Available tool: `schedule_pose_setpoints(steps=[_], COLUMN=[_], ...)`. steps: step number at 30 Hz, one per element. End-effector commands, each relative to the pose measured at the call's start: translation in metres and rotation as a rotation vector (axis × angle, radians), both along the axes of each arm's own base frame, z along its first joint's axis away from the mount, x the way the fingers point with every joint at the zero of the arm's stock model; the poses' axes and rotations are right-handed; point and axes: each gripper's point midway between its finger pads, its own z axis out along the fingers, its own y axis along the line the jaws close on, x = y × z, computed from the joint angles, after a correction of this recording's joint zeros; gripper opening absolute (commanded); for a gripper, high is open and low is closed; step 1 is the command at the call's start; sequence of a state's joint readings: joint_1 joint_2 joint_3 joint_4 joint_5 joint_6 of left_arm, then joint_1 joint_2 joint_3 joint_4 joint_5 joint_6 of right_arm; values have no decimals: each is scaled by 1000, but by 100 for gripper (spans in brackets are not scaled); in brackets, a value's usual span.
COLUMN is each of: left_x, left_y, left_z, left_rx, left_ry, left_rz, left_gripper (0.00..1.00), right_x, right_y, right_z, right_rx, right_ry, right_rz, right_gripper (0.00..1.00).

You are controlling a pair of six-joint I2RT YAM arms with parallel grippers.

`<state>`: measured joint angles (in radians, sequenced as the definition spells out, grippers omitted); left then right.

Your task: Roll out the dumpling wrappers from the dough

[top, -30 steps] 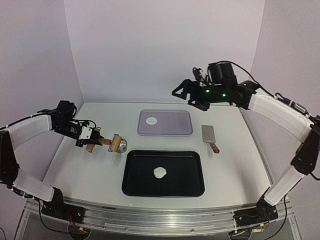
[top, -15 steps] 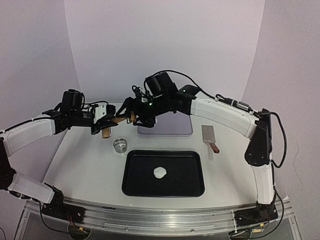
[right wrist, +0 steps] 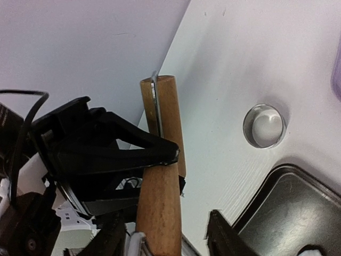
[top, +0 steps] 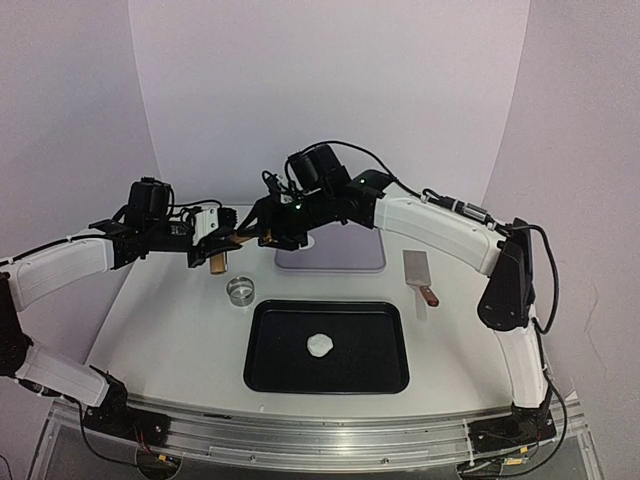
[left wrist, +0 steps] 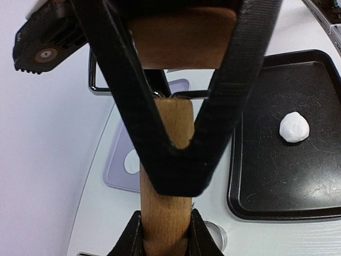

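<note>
The left pincer (left wrist: 164,239) clamps one end of the rolling pin (right wrist: 160,208) above the table (top: 180,330), its axis 8-to-2 o'clock from overhead. The right pincer (right wrist: 168,242) straddles the other end, not yet clenched. The dough (top: 319,345) lies on the black tray (top: 380,372), near its middle.

No text, label, brand or number is readable anywhere

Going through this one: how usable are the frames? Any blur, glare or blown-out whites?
Top external: soft even light, faint shadows, front rail bows slightly. Left wrist: rolling pin close to the lens, slightly soft; dough sharp but nearly featureless white. Right wrist: the pin's near end blurred, ring cutter crisp with bright glints.
</note>
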<state>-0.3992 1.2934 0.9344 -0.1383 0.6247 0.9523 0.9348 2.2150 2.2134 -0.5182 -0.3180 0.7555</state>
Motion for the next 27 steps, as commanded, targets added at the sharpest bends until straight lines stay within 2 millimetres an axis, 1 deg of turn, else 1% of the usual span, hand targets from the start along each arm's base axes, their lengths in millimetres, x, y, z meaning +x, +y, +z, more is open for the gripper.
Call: schedule_pose_setpoints(steps=[1,3,8,9,10,12,13,16,17,18,19,20,21,23,25,26,27], left_x=[1,1,0,-1,0,1,2,5,5,3,1,-3,-9,-25,-41,-45,-46], left_y=[-6,-7,-9,-9,-9,-10,-10,-11,-11,-12,-12,-13,-14,-18,-21,-23,-25], left_z=[32,33,33,33,34,36,37,36,35,34,35,35,32,38,40,41,44], left_rx=[-39,-41,-30,-30,-32,-42,-47,-54,-57,-67,-76,-84,-79,-94,-112,-120,-133], left_ry=[-114,-116,-137,-140,-140,-134,-127,-97,-81,-60,-43,-21,14,78,182,231,276], left_rz=[-32,-36,-54,-57,-57,-51,-44,-36,-34,-35,-39,-52,-74,-146,-205,-223,-225], left_gripper=[0,0,0,0,0,0,0,1,5,28,64,91,99,100,100,99,99], right_x=[3,4,4,4,4,3,2,0,0,-1,-1,-1,-1,1,-5,-8,-11], right_y=[7,8,9,10,10,10,9,5,3,-1,-7,-13,-22,-43,-66,-77,-91], right_z=[14,14,7,6,5,4,5,9,11,13,16,18,20,27,35,39,42], right_rx=[34,34,28,27,27,26,25,22,17,11,4,-8,-23,-61,-117,-142,-194], right_ry=[-28,-31,-15,-13,-11,-12,-14,-40,-54,-75,-94,-115,-141,-206,-308,-348,-420], right_rz=[12,10,9,11,13,17,20,31,34,42,39,40,36,23,35,39,56], right_gripper=[40,37,30,26,19,2,0,0,0,0,0,0,0,0,0,0,0])
